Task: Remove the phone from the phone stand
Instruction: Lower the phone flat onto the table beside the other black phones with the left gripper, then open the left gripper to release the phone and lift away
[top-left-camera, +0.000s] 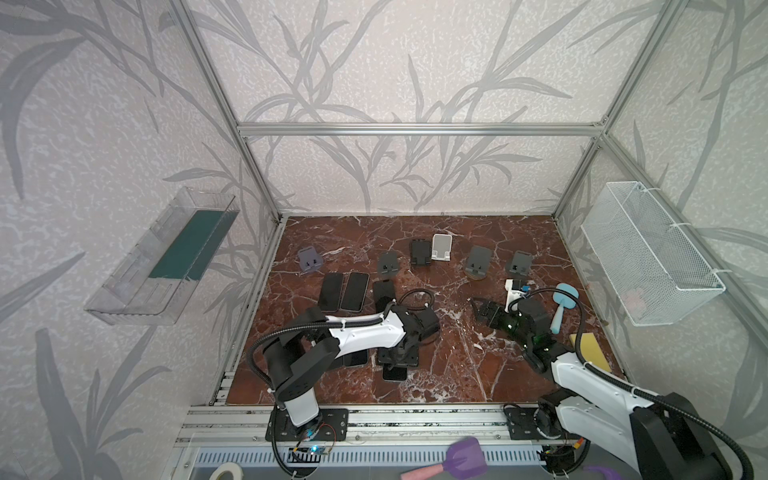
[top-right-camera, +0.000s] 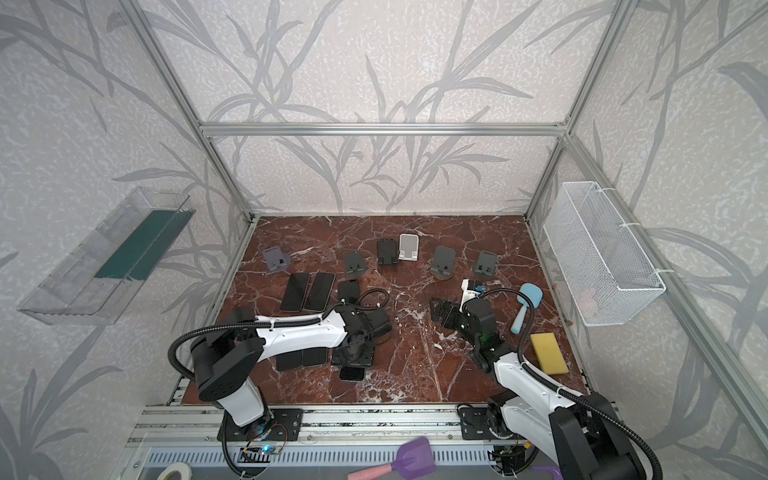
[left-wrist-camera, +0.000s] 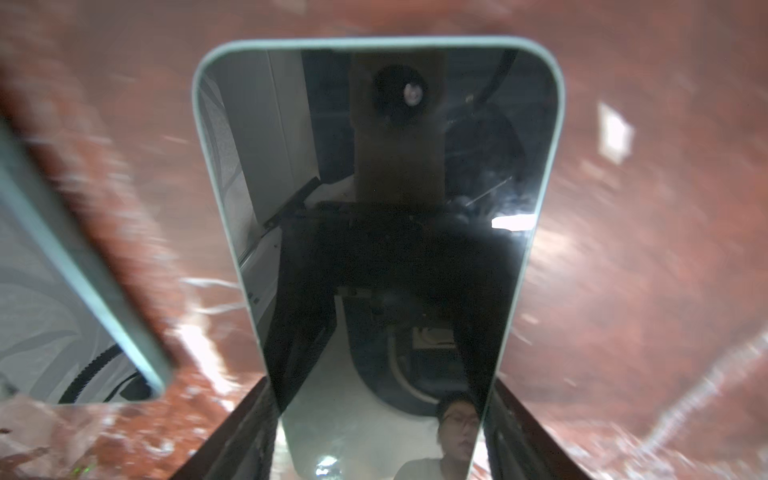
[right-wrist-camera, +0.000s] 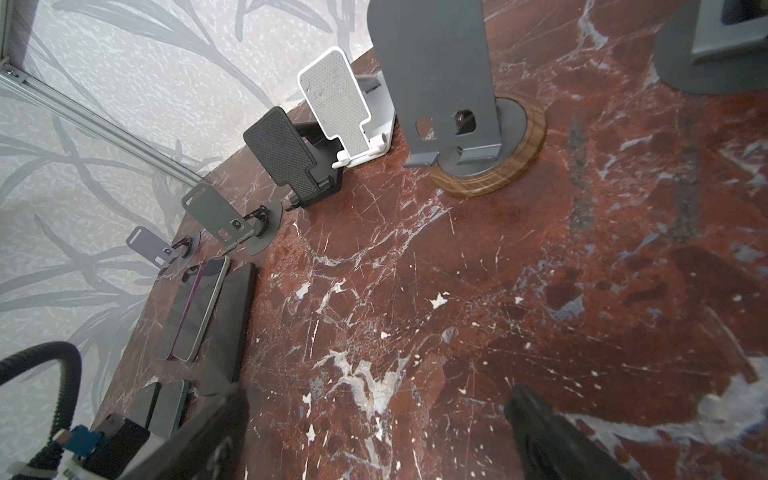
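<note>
Phone (left-wrist-camera: 374, 232) (black glossy screen, pale green rim) is lying screen-up, approx flat, low over the marble top (top-left-camera: 457, 374) near the front, left of ctr. In both top views only the phone's near end (top-left-camera: 394, 373) is showing. Phone stands (top-left-camera: 440, 247) are standing in a row at the back w/ rests tilted, well apart from it.

Reaches in with the left arm near the front edge of the table (top-left-camera: 457, 386), wrist bent straight down, left gripper (top-left-camera: 397, 358) pinching a phone (left-wrist-camera: 374, 187) by its long sides. Stretches the right arm toward the middle, right gripper (top-left-camera: 484, 311) low, jaws spread wide, empty.
</note>
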